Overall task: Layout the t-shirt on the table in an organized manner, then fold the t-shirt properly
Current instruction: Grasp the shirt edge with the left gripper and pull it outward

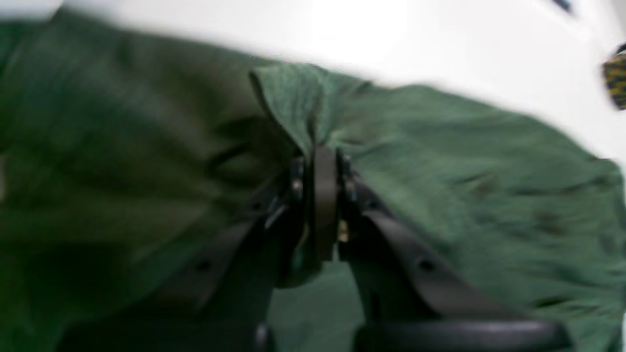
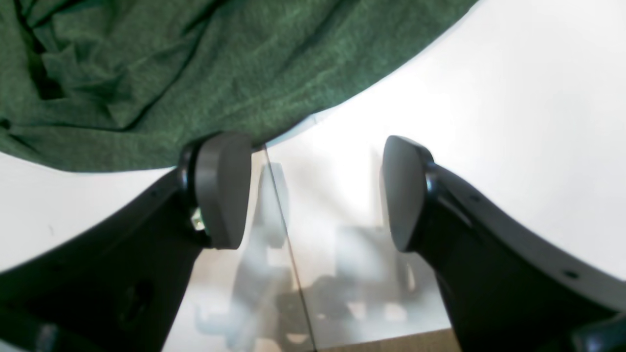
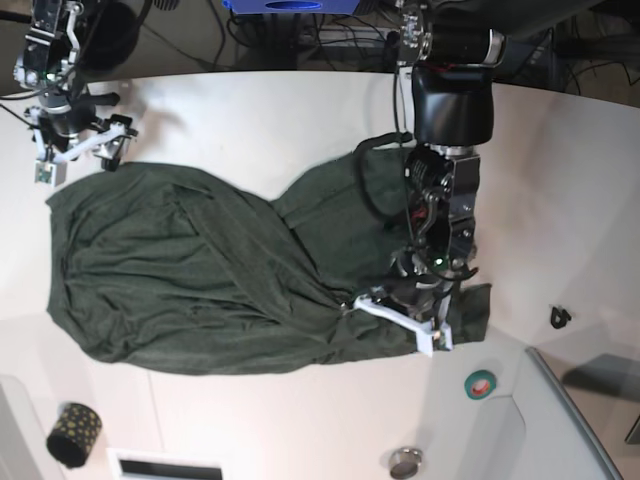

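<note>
The dark green t-shirt lies wrinkled across the white table, its body bunched toward the left and a twisted part near the middle. My left gripper sits at the shirt's right part. The left wrist view shows that gripper shut on a raised fold of the t-shirt. My right gripper hovers at the shirt's far left corner. In the right wrist view it stands open over the bare table, nothing between its fingers, one fingertip just at the t-shirt's edge.
A green tape roll, a small black item and a round metal piece lie near the grey tray at the front right. A black-and-yellow dotted roll stands front left. Cables run behind the table.
</note>
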